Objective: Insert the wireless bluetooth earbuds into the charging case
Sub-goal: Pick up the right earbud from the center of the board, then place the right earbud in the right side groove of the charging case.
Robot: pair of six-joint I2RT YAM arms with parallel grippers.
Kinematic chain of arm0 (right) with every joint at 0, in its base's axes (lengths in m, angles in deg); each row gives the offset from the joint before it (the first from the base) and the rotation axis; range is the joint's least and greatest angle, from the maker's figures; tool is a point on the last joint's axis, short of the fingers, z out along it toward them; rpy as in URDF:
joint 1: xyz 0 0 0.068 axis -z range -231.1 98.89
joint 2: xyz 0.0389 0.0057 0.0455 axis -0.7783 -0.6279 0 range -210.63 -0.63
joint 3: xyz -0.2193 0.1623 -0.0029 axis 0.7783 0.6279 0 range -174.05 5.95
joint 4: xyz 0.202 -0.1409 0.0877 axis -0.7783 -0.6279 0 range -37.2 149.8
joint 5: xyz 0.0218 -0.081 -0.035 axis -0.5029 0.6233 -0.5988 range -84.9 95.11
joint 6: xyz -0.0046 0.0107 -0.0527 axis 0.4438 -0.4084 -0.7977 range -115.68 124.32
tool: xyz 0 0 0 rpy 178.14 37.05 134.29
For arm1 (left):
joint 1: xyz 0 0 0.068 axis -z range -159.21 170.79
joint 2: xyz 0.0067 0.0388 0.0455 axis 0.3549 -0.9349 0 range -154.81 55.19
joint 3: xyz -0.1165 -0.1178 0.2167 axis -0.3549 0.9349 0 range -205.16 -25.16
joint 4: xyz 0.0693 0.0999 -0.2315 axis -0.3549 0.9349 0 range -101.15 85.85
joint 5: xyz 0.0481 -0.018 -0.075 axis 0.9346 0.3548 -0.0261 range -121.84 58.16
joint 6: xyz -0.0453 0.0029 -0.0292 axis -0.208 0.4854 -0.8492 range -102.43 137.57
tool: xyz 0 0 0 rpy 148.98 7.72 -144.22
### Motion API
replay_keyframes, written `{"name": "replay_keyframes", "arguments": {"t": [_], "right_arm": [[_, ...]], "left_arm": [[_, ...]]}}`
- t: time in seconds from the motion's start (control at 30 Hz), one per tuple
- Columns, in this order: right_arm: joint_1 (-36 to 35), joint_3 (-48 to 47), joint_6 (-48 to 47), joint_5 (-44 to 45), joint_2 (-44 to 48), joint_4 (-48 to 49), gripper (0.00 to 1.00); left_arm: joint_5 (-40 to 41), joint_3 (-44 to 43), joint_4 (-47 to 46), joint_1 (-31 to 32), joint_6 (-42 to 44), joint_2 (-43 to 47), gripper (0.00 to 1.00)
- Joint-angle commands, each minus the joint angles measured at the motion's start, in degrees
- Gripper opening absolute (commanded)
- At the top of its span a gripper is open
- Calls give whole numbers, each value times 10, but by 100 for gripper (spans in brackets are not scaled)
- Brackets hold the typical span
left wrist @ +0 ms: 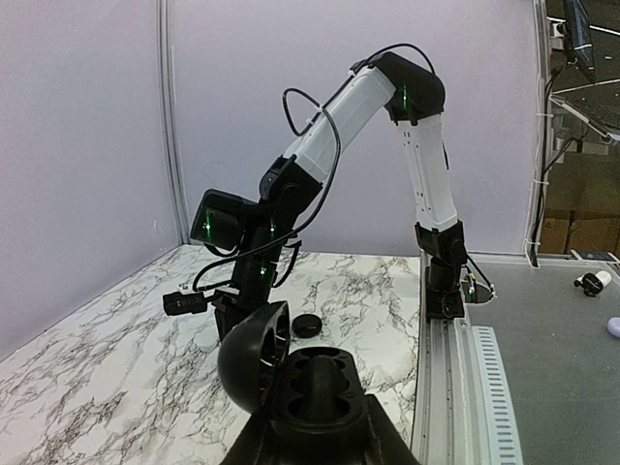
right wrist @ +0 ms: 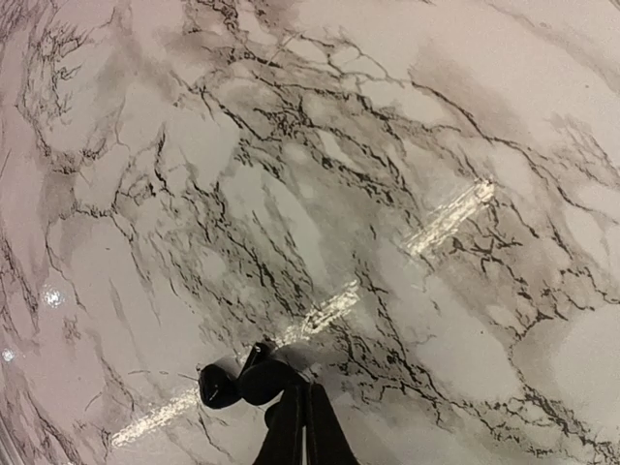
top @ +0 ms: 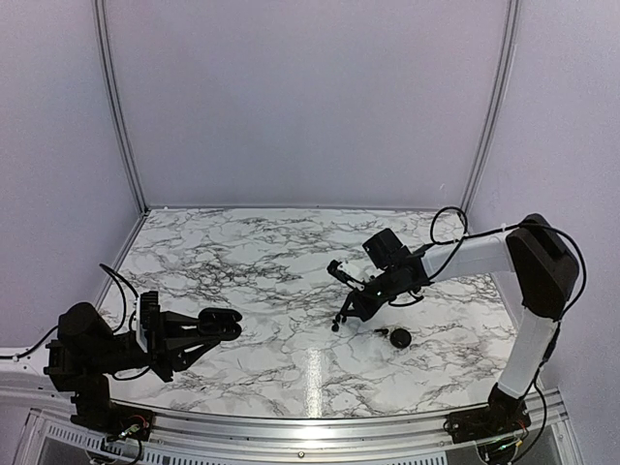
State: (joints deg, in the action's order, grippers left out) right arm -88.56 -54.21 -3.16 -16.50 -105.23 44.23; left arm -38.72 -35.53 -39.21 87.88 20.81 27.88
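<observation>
Right arm (left wrist: pixel 339 116), white links, black joints, green indicator lights, looped black cables, left arm (top: pixel 87 344) white and black, black right gripper (right wrist: pixel 295 402).

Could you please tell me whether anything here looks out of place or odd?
Nothing looks damaged or spilled. One earbud is held just over the marble table in the right gripper, and a small round black object sits alone nearby; the charging case is held open in the left gripper.
</observation>
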Motion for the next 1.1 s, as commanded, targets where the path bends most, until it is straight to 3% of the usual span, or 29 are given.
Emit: {"name": "replay_keyframes", "arguments": {"t": [0.0,0.47,1.07], "right_arm": [[-4,3,9,8,20,2,0],[-12,-11,35,22,67,50,0],[-145,-90,69,90,179,64,0]], "left_arm": [[9,-2,-14,2,3,8,0],[22,1,-14,2,4,8,0],[65,58,-123,-2,-28,-7,0]]}}
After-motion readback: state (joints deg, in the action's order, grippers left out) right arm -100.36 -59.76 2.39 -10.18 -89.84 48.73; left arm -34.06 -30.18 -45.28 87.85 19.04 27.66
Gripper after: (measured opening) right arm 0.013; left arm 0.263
